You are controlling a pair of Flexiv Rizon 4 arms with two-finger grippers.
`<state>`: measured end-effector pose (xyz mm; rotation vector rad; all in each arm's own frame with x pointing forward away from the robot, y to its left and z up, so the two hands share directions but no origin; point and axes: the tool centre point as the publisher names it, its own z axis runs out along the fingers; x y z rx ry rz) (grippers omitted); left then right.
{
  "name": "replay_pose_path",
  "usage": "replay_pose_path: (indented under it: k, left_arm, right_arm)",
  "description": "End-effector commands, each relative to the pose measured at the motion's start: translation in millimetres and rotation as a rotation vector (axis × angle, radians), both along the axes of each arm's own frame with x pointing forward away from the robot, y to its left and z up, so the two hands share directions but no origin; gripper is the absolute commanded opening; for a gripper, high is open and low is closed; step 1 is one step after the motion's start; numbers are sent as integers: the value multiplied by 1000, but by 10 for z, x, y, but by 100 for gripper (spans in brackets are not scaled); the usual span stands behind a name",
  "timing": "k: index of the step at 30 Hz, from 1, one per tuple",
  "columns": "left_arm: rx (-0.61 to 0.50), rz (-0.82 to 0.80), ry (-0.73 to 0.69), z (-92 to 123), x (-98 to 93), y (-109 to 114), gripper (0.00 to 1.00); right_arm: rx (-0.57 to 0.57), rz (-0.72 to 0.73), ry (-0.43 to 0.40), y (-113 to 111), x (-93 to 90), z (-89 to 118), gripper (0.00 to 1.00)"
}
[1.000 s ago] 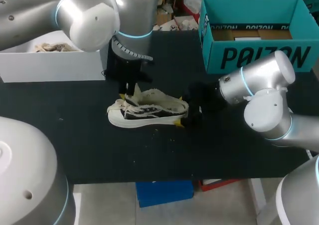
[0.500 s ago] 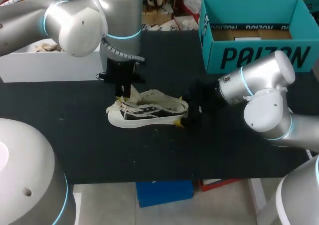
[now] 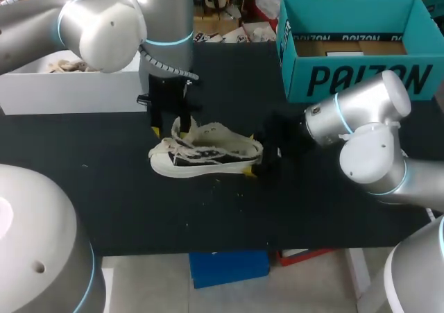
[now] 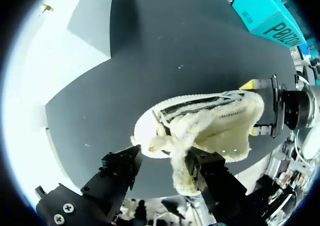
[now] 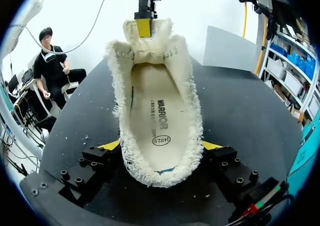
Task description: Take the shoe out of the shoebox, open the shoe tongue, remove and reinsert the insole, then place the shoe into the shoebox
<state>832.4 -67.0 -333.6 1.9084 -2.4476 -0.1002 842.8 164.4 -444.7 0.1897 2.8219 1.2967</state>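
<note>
cream frayed canvas shoe [image 3: 206,155]: upright on black surface [image 3: 139,209] | right tool [image 5: 161,146]: clenched on shoe's heel | left tool [image 4: 160,171]: at shoe's raised tongue [image 4: 179,161], grip cannot be told

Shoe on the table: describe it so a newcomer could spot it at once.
On the black table, between the white box at the left and the teal box at the right, lies a cream shoe with dark sides. It alone has the right gripper shut on its heel.

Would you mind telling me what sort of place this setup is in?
Probably a robot lab bench: left arm and right arm over a black table, working a shoe near a teal shoebox.
</note>
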Motion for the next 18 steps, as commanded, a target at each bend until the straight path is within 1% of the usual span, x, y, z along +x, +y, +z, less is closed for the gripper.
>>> replay_pose_path:
  k: [1, 3, 4, 5, 7, 8, 9, 10, 11, 15, 18]
  left_arm:
    - [-33, -134, 0, 229, 16, 42, 85]
    - [-46, -249, 24, 326, 17, 6, 66]
    - [-49, -298, 24, 371, 21, -15, 62]
    - [-59, -356, 37, 419, 17, -38, 49]
    - [-78, -444, 53, 508, 23, -89, 43]
    - [-80, -505, 57, 554, 15, -124, 37]
    - [-86, -549, 56, 593, 16, -157, 22]
    - [-89, -595, 51, 626, 25, -196, 4]
    - [-92, -644, 54, 658, 31, -234, 0]
    - [-146, -830, 107, 730, 55, -396, 0]
    - [-183, -939, 176, 712, 59, -498, 0]
  right_arm:
    - [-1, 0, 1, -5, 1, -2, 0]
    - [-1, 0, 1, -5, 1, -2, 0]
    - [-1, 0, 1, -5, 1, -2, 0]
    - [-1, 0, 1, -5, 1, -2, 0]
    - [-1, 0, 1, -5, 1, -2, 0]
    - [-1, 0, 1, -5, 1, -2, 0]
    - [-1, 0, 1, -5, 1, -2, 0]
    - [-1, 0, 1, -5, 1, -2, 0]
    - [-1, 0, 1, -5, 1, -2, 0]
    - [-1, 0, 1, -5, 1, -2, 0]
    - [-1, 0, 1, -5, 1, -2, 0]
